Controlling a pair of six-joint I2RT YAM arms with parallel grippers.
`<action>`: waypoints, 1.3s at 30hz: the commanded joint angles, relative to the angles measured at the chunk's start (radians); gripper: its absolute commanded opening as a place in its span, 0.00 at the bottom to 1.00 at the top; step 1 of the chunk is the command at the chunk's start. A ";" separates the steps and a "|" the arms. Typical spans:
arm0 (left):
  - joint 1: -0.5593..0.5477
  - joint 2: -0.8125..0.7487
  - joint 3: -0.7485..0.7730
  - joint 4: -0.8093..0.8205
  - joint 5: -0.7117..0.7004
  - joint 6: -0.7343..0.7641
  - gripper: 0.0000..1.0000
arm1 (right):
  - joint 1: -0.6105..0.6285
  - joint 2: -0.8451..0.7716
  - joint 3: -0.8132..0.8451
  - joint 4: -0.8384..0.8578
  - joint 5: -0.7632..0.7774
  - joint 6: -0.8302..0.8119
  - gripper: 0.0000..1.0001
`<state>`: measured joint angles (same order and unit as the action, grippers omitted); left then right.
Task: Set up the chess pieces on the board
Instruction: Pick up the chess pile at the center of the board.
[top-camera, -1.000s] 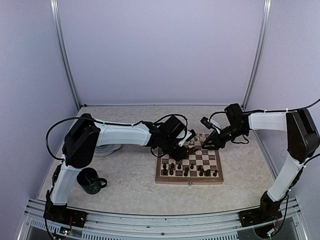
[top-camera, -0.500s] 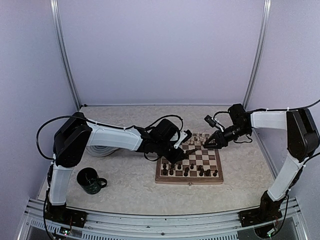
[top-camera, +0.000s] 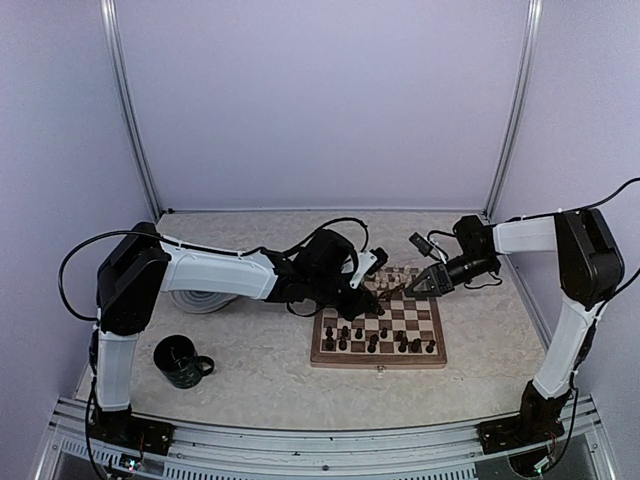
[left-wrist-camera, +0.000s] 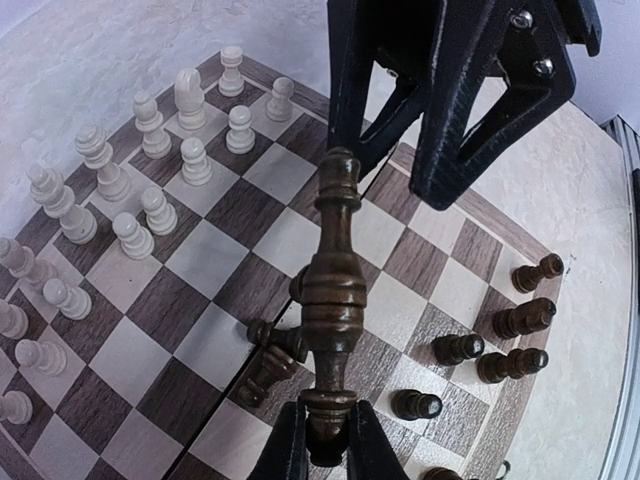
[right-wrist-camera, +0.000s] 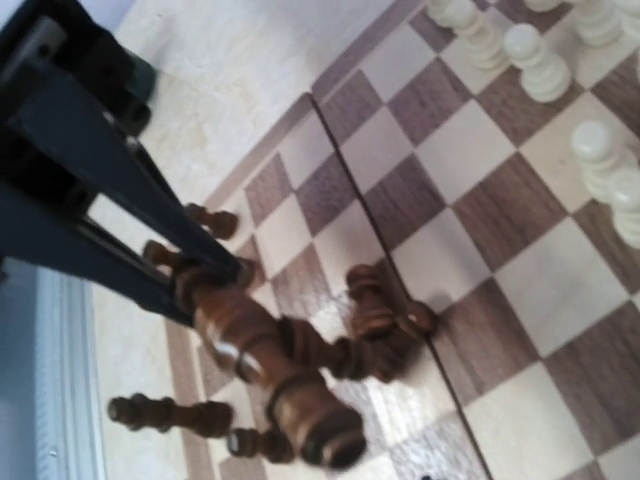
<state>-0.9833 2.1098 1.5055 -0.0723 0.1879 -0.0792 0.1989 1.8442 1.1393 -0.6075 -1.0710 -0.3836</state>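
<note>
Handing off, by the look of it: left claw (left-wrist-camera: 327, 440) clamped on dark piece (left-wrist-camera: 333, 290) base, over the board (left-wrist-camera: 250, 215) centre; right claw (left-wrist-camera: 392, 172) open around its head at 12 o'clock. Close right squarely on the neck before left releases; avoid toppled pieces (left-wrist-camera: 270, 350) at 7 o'clock

From overhead the chess pieces (top-camera: 372, 342) are too small to tell kinds apart, and the left arm (top-camera: 220, 272) covers part of the grey plate (top-camera: 200, 303). The right wrist's view is blurred, smearing the dark piece (right-wrist-camera: 255, 350). In the left wrist's view the left fingers (left-wrist-camera: 283, 452) hide its base at the bottom edge.
</note>
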 joint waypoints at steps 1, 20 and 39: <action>-0.008 -0.026 0.009 0.028 0.029 0.015 0.00 | -0.009 0.025 0.038 -0.028 -0.083 0.010 0.41; -0.018 -0.011 0.029 0.034 0.034 0.012 0.00 | -0.009 0.066 0.059 -0.094 -0.239 -0.042 0.14; 0.013 -0.057 0.004 -0.207 0.017 -0.037 0.00 | -0.013 -0.061 -0.002 0.020 0.037 -0.005 0.02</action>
<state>-0.9897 2.0930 1.4742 -0.1440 0.1974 -0.0868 0.1947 1.8374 1.1614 -0.6201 -1.1286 -0.3893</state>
